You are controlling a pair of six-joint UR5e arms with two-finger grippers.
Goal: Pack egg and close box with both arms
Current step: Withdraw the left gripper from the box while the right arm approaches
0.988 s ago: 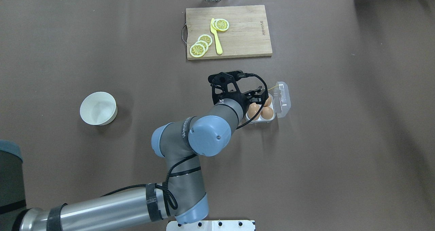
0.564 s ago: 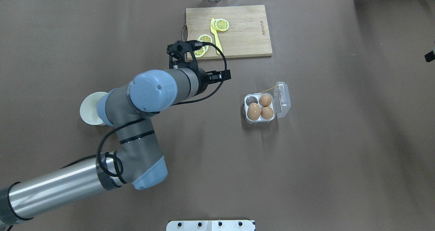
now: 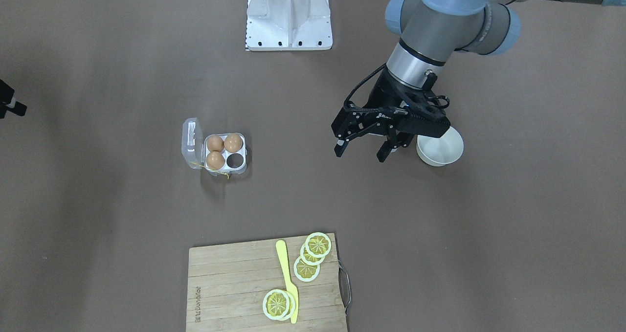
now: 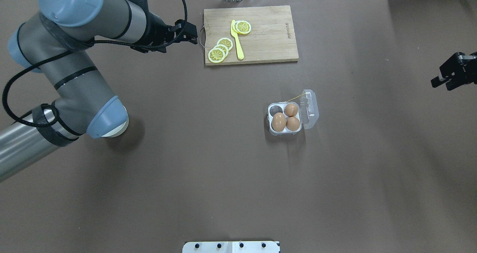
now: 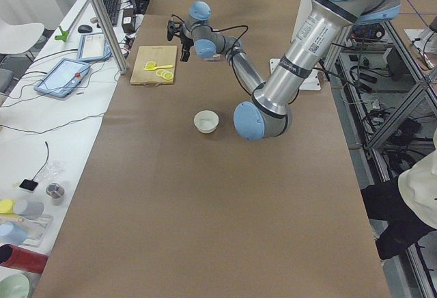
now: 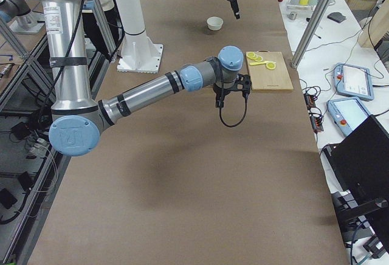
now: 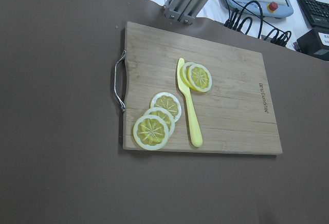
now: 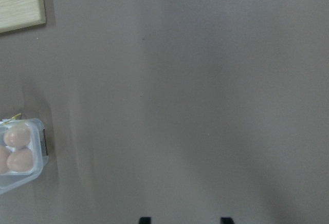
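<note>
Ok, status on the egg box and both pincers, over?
Left pincer open, empty, far from box. Right pincer open, empty, also away. Box lid open, three eggs in, one cell empty. Nothing in the way.

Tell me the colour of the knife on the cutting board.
Yellow; the knife shows best in the left wrist-mounted view.

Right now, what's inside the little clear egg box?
Three brown eggs sit in the egg box, one per cup; the fourth cup is empty. The lid is open, so nothing covers them. Only the eggs' undersides are hidden, down in their cups.
</note>
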